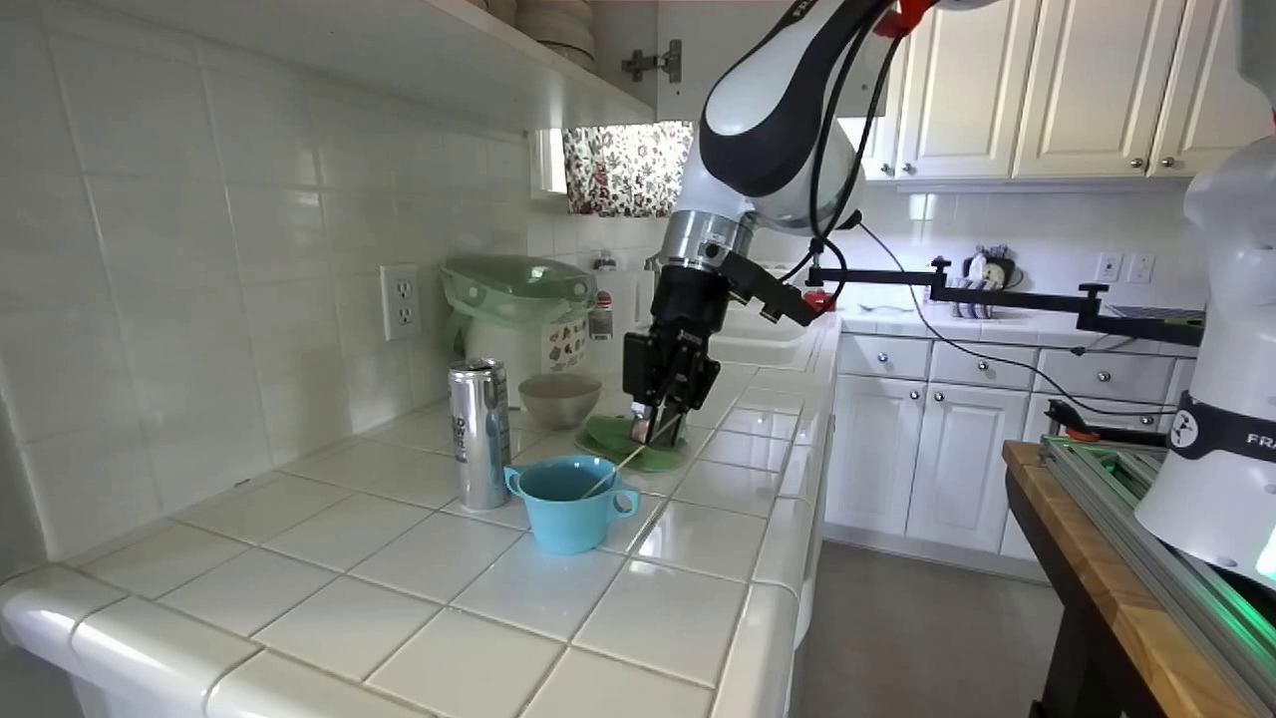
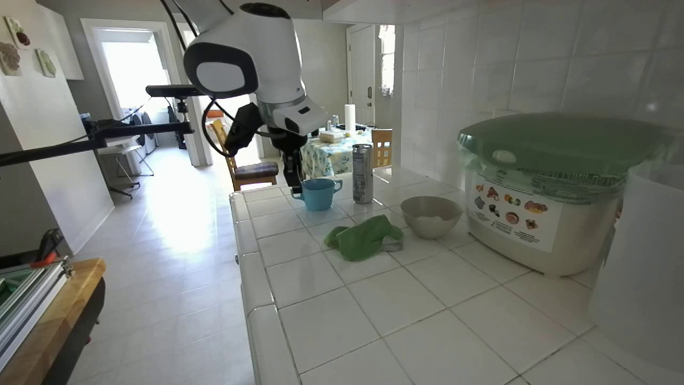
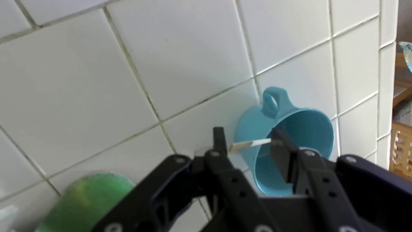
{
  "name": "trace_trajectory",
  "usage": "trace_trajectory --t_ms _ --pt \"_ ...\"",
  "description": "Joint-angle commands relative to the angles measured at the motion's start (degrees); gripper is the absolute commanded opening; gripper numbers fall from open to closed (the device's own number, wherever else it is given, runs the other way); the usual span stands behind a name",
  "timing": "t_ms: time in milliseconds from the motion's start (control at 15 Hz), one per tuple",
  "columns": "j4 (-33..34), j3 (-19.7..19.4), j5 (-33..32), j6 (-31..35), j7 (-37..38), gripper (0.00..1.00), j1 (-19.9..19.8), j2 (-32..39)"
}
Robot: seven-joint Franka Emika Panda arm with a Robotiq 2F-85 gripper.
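Note:
A light blue two-handled cup (image 1: 566, 514) stands on the white tiled counter, also visible in the wrist view as a tilted round opening (image 3: 305, 125). Out of it leans a thin pale stick (image 1: 630, 457). My gripper (image 3: 248, 143) is off the cup's far side, its fingers well apart. In the wrist view the stick (image 3: 249, 145) crosses the gap between them, one end close to the left finger and the rest running behind the right finger; whether either finger touches it, I cannot tell. A crumpled green cloth (image 2: 366, 239) lies on the counter beyond the cup.
Beside the cup stands a tall silver can (image 1: 480, 434). A beige bowl (image 2: 430, 218) and a bin with a green lid (image 2: 556, 144) are along the wall. A shelf (image 1: 399, 60) overhangs the counter, whose rounded edge (image 1: 788, 588) drops to the floor.

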Motion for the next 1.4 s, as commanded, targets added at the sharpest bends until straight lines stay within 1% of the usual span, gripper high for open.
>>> trace_trajectory --t_ms 0,267,333,400,533,667,867,1067,1133,1200,1267,1333 --pt "-2.0 0.14 0.3 1.54 1.91 0.43 0.34 -1.88" --pt "-2.88 0.18 0.31 2.68 4.45 0.48 1.0 -2.82" --pt "-3.2 0.29 0.43 3.17 4.94 0.46 1.13 -3.07" --pt "-3.51 0.36 0.61 3.56 5.68 0.48 1.29 -3.3" --pt "-4.07 0.42 0.65 4.31 6.83 0.48 1.66 -3.63" --pt "-4.72 0.56 0.92 4.88 7.97 0.43 1.91 -4.01" --pt "-5.68 0.56 0.69 6.42 10.06 0.45 2.52 -4.31" --pt "-6.23 0.67 0.59 7.33 11.12 0.44 2.77 -4.4" --pt "-6.25 0.67 0.46 7.59 11.57 0.37 2.86 -4.32" --pt "-6.16 0.6 0.17 7.86 11.96 0.19 2.96 -4.18" --pt "-6.08 0.52 -0.14 8.13 12.3 0.15 3.05 -4.06" --pt "-5.93 0.5 -0.27 8.19 12.45 0.05 3.06 -3.98"
